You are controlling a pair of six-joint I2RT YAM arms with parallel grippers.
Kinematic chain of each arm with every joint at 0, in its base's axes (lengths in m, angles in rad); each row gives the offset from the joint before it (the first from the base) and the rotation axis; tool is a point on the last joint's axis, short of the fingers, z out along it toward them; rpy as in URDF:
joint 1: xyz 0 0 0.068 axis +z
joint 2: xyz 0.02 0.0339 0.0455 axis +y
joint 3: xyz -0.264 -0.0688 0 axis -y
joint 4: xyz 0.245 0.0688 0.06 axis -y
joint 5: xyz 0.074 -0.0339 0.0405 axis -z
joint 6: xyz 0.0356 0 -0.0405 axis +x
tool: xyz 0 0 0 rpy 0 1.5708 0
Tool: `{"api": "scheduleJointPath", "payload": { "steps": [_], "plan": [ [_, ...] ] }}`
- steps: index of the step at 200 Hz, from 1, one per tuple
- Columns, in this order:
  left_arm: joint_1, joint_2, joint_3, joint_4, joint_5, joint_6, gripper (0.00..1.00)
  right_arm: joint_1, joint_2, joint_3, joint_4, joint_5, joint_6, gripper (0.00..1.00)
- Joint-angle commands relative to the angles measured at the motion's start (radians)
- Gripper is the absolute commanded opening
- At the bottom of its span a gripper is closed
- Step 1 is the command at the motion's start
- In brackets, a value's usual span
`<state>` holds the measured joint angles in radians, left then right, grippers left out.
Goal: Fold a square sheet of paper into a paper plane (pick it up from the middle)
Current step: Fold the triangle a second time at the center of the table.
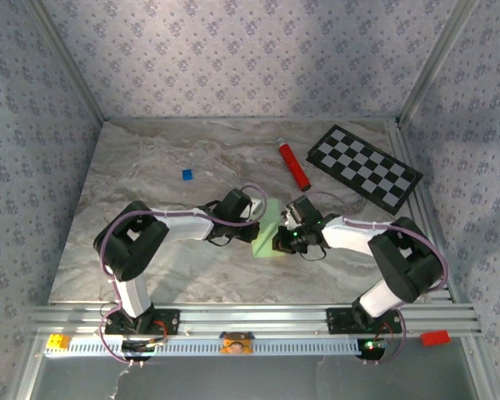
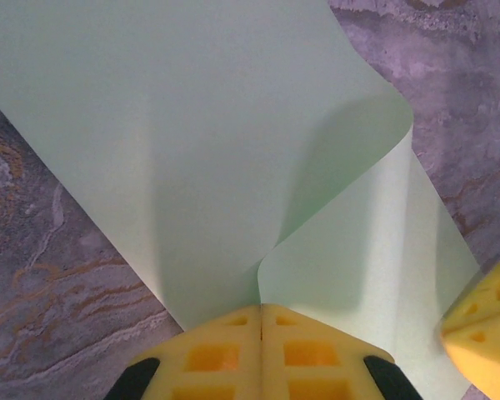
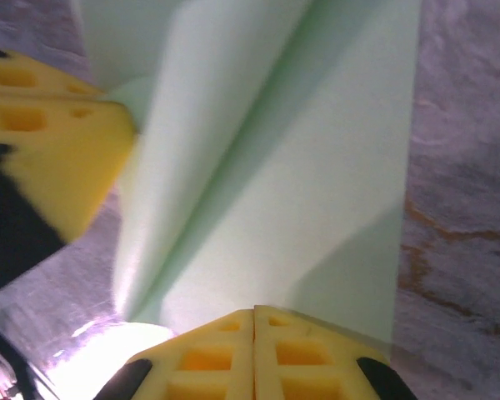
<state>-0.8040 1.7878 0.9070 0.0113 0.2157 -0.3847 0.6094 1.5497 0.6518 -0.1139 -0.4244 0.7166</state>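
The square sheet of paper [image 1: 269,228], pale green, stands bent between my two grippers at the table's middle. In the left wrist view the sheet [image 2: 200,142] curls over in a soft fold, and my left gripper [image 2: 261,310] is shut, pinching it at the fold's base. My right gripper [image 3: 253,313] is shut too, its tips on the sheet's [image 3: 317,192] near edge, with a long crease running up toward the top of the right wrist view. From above, the left gripper [image 1: 255,220] and right gripper [image 1: 284,235] face each other across the sheet. A paper plane is out of view.
A red tube [image 1: 293,165] and a black-and-white checkerboard [image 1: 364,167] lie at the back right. A tiny blue square [image 1: 186,174] sits at the back left. The marble table [image 1: 162,269] is fenced by patterned walls.
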Motion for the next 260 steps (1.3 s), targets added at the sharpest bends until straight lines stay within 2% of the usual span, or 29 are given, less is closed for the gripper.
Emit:
{"api": "scheduleJointPath", "payload": {
  "steps": [1,210,260],
  "plan": [
    [0.003,0.018,0.016,-0.028,0.001,0.023,0.01,0.003,0.021,0.008,-0.084,0.045,-0.018,0.06],
    [0.002,-0.004,0.01,0.024,-0.012,0.042,0.03,-0.001,0.049,0.005,-0.091,0.035,-0.045,0.04],
    [0.002,0.01,0.013,-0.006,-0.037,0.041,0.03,-0.005,0.046,0.004,-0.1,0.041,-0.048,0.04]
  ]
}}
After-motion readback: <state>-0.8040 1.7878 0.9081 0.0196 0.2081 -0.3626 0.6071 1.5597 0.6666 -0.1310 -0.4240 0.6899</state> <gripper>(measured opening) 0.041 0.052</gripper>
